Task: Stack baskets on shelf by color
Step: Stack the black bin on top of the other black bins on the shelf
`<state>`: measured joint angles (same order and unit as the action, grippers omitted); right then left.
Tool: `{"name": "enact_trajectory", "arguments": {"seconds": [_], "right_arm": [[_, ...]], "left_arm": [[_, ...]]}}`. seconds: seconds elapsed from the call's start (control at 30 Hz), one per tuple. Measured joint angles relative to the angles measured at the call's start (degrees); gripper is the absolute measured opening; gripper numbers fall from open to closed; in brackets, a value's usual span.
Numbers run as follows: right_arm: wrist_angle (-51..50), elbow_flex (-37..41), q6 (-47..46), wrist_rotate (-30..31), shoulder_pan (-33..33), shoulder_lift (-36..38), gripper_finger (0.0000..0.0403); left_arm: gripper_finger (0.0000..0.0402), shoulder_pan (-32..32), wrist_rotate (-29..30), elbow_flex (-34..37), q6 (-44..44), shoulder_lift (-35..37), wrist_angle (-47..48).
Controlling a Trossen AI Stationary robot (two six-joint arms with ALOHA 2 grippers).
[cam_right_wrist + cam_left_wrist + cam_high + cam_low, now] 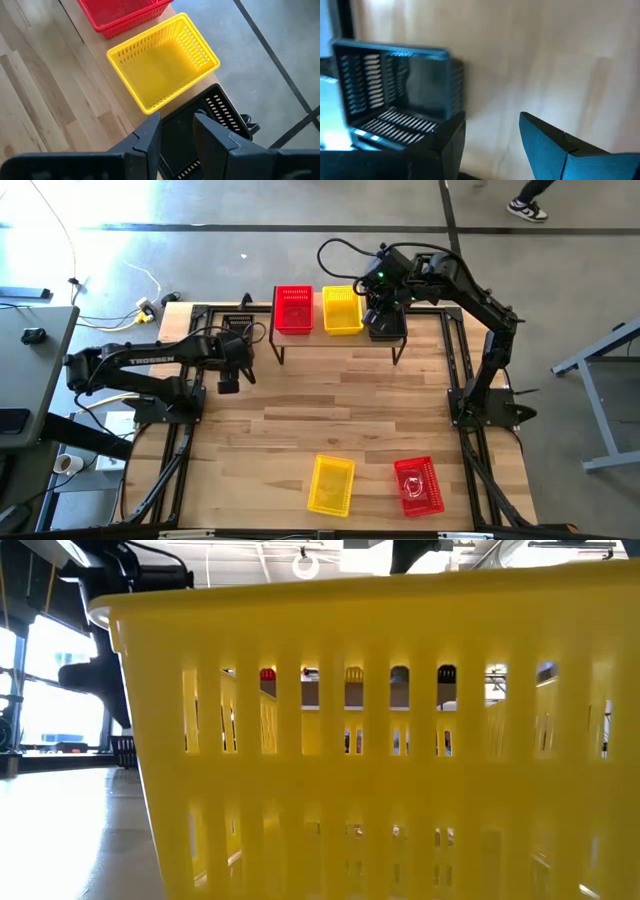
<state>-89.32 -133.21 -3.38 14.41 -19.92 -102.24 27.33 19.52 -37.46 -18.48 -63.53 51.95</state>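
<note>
Baskets of red (293, 309), yellow (341, 310) and black perforated plastic (200, 131) line your plank shelf (335, 340); right end effector (176, 131) hovers above the black basket, left end effector (491, 132) released.

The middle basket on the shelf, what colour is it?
Yellow; the middle basket on the shelf shows best in the right wrist view.

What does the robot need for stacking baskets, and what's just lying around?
For the job:
- red basket, yellow basket and black basket, all on the shelf
- loose yellow basket and loose red basket on the table
- loose black basket beside the shelf

Just lying about:
- white cable on the floor
- person's shoe
</note>
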Motion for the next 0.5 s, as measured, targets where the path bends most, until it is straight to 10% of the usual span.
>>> {"name": "enact_trajectory", "arguments": {"seconds": [0.5], "right_arm": [[0.0, 0.0, 0.0, 0.0, 0.02, 0.0, 0.0099]], "left_arm": [[0.0177, 6.35, 3.84, 1.21, -5.81, -3.2, -8.11]]}}
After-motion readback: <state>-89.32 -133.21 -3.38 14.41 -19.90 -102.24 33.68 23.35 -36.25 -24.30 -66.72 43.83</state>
